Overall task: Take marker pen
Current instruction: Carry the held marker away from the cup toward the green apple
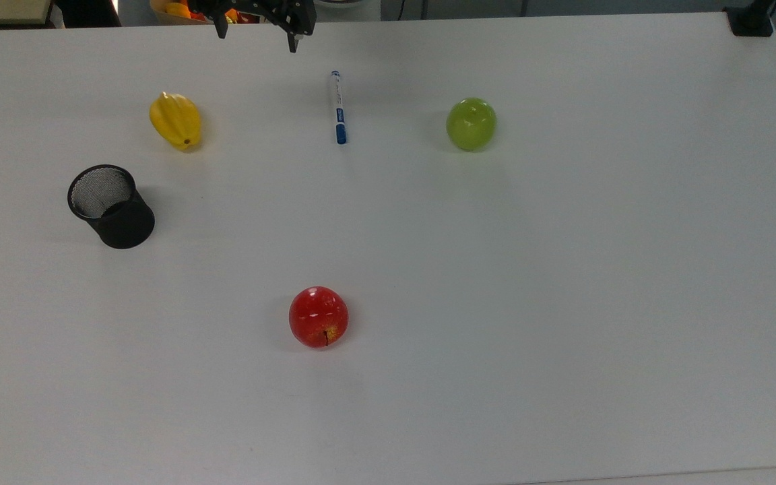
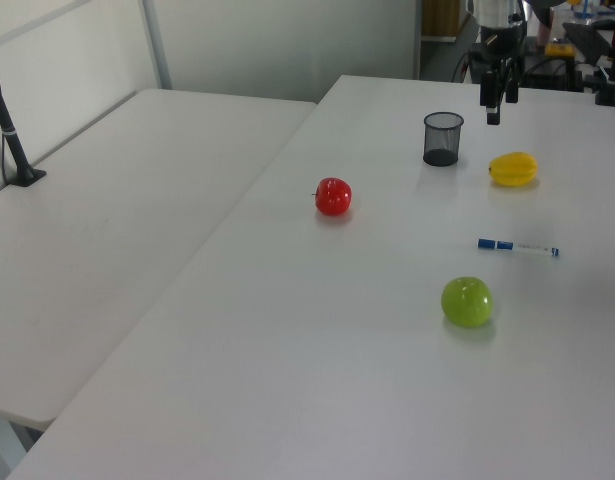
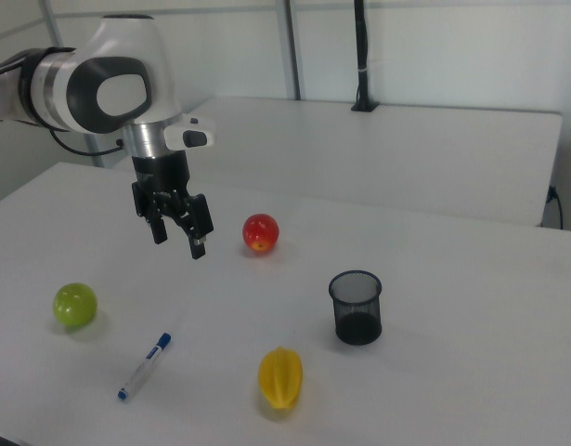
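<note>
The marker pen lies flat on the white table, its blue cap toward the top view's bottom. It lies between the yellow fruit and the green apple, and also appears as marker pen and marker pen. My gripper hangs open and empty, high above the table. It is beyond the pen, toward the top view's upper left. In the right view the gripper hovers well above the pen, and in the left view the gripper is near the far edge.
A green apple sits at the top view's right of the pen and a yellow star fruit at its left. A black mesh cup stands further left. A red apple rests nearer the front.
</note>
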`<state>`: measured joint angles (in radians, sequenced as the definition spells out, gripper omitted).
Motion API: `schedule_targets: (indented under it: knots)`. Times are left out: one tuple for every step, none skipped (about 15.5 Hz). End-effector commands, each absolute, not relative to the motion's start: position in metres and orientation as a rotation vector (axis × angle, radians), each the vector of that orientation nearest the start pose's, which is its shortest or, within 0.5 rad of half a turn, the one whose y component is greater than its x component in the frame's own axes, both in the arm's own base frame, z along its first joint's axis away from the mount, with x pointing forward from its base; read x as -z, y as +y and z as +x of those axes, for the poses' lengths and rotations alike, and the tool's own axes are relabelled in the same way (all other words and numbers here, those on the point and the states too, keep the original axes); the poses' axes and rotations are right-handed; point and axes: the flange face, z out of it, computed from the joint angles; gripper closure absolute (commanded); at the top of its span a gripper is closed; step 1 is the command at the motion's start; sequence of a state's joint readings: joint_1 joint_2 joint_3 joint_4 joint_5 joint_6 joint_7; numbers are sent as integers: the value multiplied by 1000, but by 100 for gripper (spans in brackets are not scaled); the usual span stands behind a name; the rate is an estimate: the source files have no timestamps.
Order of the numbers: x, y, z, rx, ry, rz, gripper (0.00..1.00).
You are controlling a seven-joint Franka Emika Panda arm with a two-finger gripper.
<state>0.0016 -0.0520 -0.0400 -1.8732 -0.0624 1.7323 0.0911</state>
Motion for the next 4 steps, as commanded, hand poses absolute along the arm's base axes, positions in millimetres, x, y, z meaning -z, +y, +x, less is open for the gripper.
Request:
schedule_targets:
  knots:
    - [-540,-37,519,-165,238,-3170,0]
    - [-542,-38,519,-170,241,-3170,0]
    - [-542,-38,519,-170,246,-3169,0]
    - [-542,-39,519,-170,248,-3169,0]
